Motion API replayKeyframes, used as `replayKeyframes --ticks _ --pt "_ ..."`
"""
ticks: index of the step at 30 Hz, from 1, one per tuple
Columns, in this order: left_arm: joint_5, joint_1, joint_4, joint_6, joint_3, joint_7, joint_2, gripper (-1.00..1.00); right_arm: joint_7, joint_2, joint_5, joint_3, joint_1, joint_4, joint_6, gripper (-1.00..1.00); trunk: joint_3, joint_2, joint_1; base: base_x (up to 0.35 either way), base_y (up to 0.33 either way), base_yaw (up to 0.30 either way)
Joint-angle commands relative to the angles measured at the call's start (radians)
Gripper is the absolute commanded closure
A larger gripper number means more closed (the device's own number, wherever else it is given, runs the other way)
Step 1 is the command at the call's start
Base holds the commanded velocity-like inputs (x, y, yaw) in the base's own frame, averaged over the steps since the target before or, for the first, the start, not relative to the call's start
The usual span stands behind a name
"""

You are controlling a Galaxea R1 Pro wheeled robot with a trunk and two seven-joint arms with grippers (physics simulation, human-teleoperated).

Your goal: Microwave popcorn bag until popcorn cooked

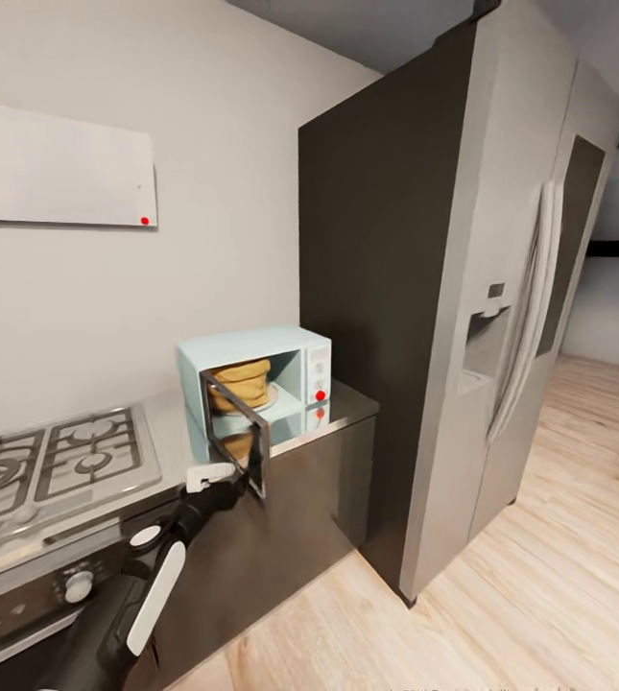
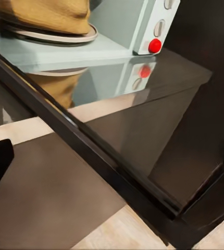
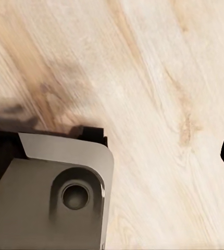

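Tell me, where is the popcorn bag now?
The popcorn bag sits inside the open microwave, on its round plate, at the countertop end beside the tall fridge.

- The microwave (image 1: 256,384) stands on the countertop (image 1: 343,415), at its right end, against the wall (image 1: 155,288).
- The popcorn bag (image 1: 242,382) sits inside the microwave, on its turntable plate (image 2: 54,37).
- The microwave door (image 1: 237,432) hangs open toward the front; the left gripper (image 1: 248,477) is at its outer edge.
- The gas hob (image 1: 45,470) lies left of the microwave.
- The refrigerator (image 1: 463,288) stands right of the countertop.
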Motion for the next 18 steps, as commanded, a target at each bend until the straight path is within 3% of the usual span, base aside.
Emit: replayKeyframes --ticks 1,10,18 --pt "0.009 0.0 -0.003 0.003 0.0 0.0 0.0 -1.0 0.002 -0.001 0.008 -0.008 -0.002 0.002 -0.002 -1.0 -0.001 -0.001 0.0 0.0 0.0 -0.178" --pt "0.031 0.0 -0.007 0.002 0.004 0.007 -0.001 -1.0 0.002 -0.001 0.008 -0.008 -0.002 0.002 -0.003 -1.0 -0.001 -0.001 0.0 0.013 0.0 -0.133" --pt "0.04 0.0 -0.007 0.002 0.004 0.006 -0.001 -1.0 0.002 -0.007 0.01 -0.008 -0.002 0.002 -0.004 -1.0 -0.001 -0.001 0.0 0.316 0.0 -0.051"
